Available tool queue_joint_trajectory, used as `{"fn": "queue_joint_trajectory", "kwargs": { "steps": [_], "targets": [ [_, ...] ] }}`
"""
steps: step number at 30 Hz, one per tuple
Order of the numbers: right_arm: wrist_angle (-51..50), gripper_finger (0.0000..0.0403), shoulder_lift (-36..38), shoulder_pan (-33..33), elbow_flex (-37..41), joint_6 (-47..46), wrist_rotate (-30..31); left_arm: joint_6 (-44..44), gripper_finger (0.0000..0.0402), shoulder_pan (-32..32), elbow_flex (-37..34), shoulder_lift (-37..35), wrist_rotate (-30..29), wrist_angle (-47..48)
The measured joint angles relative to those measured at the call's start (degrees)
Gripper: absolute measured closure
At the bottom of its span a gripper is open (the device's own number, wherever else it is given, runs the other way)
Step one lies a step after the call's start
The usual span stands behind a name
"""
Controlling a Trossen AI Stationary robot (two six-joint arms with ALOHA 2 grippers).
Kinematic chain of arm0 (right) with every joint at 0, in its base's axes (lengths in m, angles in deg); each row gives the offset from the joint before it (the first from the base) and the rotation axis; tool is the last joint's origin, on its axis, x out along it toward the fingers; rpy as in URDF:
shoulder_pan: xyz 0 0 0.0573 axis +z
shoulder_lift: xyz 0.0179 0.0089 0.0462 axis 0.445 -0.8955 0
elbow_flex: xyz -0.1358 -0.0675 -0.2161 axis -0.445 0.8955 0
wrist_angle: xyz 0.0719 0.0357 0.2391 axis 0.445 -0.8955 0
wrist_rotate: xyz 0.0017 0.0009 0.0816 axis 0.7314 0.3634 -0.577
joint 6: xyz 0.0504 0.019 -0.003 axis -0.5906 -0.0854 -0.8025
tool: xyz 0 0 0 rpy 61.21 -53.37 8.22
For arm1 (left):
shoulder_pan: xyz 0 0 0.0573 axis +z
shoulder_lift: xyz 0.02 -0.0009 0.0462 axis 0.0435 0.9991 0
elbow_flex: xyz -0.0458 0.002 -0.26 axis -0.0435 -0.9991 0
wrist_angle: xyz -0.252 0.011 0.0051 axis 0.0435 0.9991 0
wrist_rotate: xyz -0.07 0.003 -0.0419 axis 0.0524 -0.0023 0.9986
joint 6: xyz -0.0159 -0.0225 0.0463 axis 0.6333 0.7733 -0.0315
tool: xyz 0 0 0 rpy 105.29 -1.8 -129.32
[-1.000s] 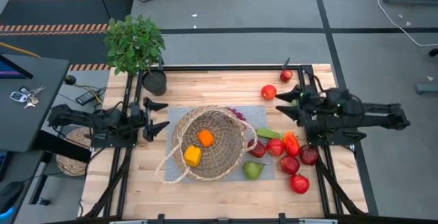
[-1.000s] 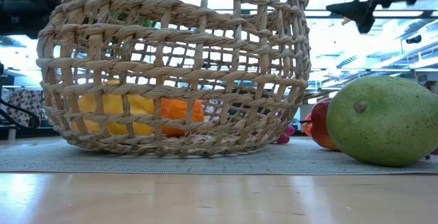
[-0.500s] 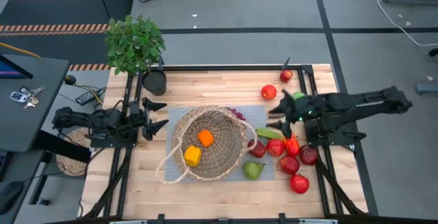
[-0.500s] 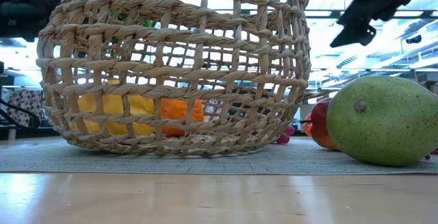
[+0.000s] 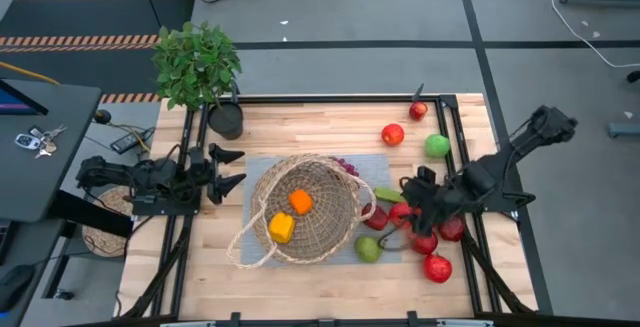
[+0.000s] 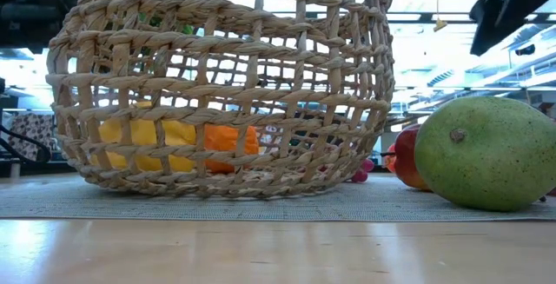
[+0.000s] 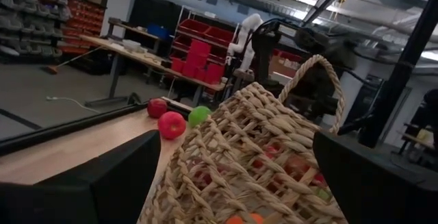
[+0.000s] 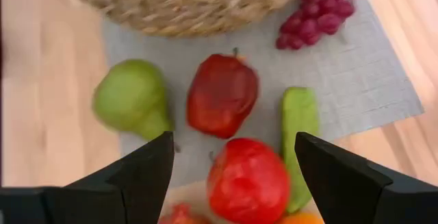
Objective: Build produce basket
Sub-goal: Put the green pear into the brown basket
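Observation:
The wicker basket (image 5: 305, 207) lies on a grey mat with an orange piece (image 5: 300, 201) and a yellow piece (image 5: 282, 228) inside. To its right lie a green pear (image 8: 132, 99), a dark red fruit (image 8: 222, 94), a red apple (image 8: 248, 179), a green pod-like piece (image 8: 298, 135) and purple grapes (image 8: 321, 15). My right gripper (image 8: 234, 142) is open, pointing down above the red apple, touching nothing. My left gripper (image 5: 225, 172) is open, left of the basket, which it faces in its wrist view (image 7: 253, 148).
A green apple (image 5: 437, 146) and two red apples (image 5: 392, 134) (image 5: 418, 110) lie at the far right. More red fruit (image 5: 437, 267) lies near the right front. A potted plant (image 5: 198, 67) stands at the far left corner. Bare wood lies in front of the basket.
My right gripper has swung from the far right of the table toward the near edge and down, tipping from level to pointing down over the red fruit beside the basket. Its fingers stay open. The produce and the basket have kept still.

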Motion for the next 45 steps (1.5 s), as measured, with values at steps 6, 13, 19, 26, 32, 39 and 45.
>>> {"fn": "queue_joint_trajectory", "kwargs": {
  "steps": [6, 13, 19, 26, 32, 39, 45],
  "targets": [
    [-1.0, 0.0095, -8.6, 5.8, -6.8, -4.9, 0.2, 0.4, 0.0012, 0.0, 0.0, 0.0, 0.0, -0.1],
    [2.9, 0.0095, -20.1, 10.1, -12.6, -6.6, 2.0, 6.9, 0.0012, 0.0, 0.0, 0.1, 0.0, -0.1],
    [4.2, 0.0095, -29.4, 12.6, -17.7, -3.8, 8.3, 6.9, 0.0012, 0.0, 0.0, 0.1, 0.0, -0.1],
    [6.7, 0.0095, -34.2, 11.0, -18.8, 4.1, 7.1, 6.9, 0.0012, 0.0, 0.1, 0.1, 0.0, -0.1],
    [6.6, 0.0093, -35.2, 8.6, -18.8, 6.6, 3.6, 6.9, 0.0012, 0.0, 0.1, 0.1, 0.0, -0.1],
    [5.8, 0.0047, -34.1, 6.4, -18.8, 4.7, 2.5, 6.8, 0.0012, 0.0, 0.1, 0.1, 0.0, -0.1],
    [5.5, 0.0011, -34.2, 5.5, -18.8, 5.0, 2.6, 6.8, 0.0012, 0.0, 0.1, 0.1, 0.0, -0.1]
  ]
}}
